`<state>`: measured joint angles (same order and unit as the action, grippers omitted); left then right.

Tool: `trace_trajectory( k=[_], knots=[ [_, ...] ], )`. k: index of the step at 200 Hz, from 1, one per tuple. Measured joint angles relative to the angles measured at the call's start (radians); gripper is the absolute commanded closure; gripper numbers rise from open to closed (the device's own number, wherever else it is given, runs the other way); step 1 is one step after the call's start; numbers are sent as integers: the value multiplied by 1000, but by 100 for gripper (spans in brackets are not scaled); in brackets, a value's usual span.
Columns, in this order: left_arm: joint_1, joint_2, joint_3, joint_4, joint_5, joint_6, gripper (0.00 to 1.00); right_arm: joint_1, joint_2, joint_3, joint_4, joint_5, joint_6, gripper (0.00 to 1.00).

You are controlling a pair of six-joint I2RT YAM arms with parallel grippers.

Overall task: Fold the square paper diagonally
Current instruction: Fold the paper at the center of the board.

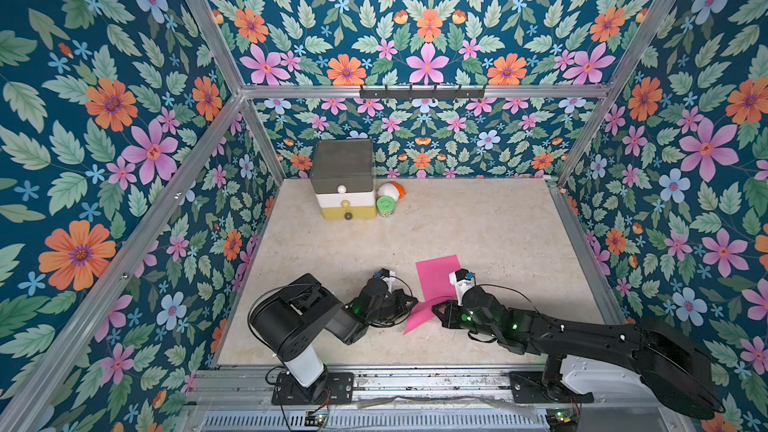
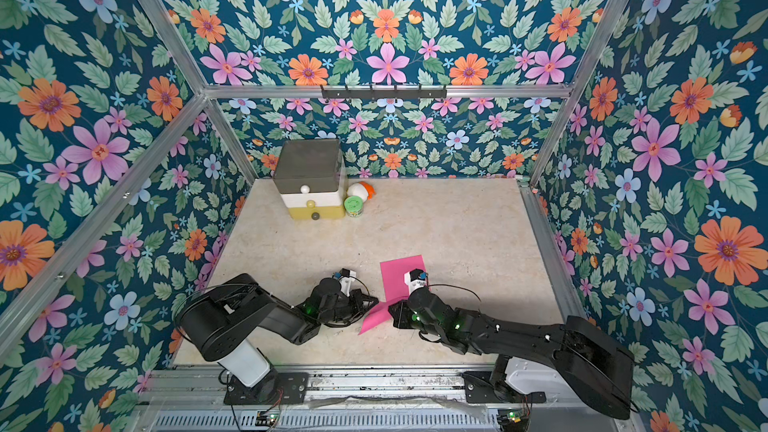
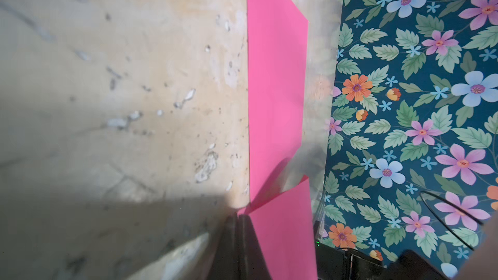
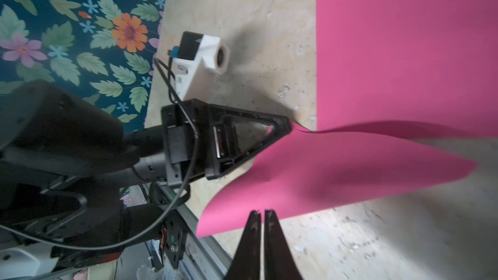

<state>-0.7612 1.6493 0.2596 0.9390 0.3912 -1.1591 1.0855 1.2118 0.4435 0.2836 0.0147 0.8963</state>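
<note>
Pink square paper sheet (image 1: 438,276) (image 2: 401,276) sits at front centre of the beige marbled tabletop (image 1: 478,222), between the two arms. Far part lies flat. Near part is lifted off the table and curled into a flap, seen in right wrist view (image 4: 350,173).

Left gripper (image 1: 414,302) (image 3: 238,218) has its fingers pressed together on a paper corner and holds it raised; the pinch also shows in right wrist view (image 4: 288,126).

Right gripper (image 1: 433,308) (image 4: 262,212) has its fingers closed to a thin slit, tips at the flap's near edge. Can't tell if paper is between them.

Stacked grey, white and yellow drawer box (image 1: 343,184), green-lidded can (image 1: 385,205) and white-orange ball (image 1: 390,191) stand at back left, well apart from the paper.
</note>
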Motion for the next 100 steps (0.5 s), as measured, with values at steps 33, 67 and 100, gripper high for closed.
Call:
trace_trajectory(
  k=[33,67,100],
  knots=[
    [-1,-43,-12,-42,-34,59,100,3,86,64,53,39,3,95],
    [-2,-58,-20,-70,-61,97,100,5,244,70,102,34,26,99],
    [-3,-45,-19,-59,-65,117,100,5,309,40,142,10,54,99]
  ],
)
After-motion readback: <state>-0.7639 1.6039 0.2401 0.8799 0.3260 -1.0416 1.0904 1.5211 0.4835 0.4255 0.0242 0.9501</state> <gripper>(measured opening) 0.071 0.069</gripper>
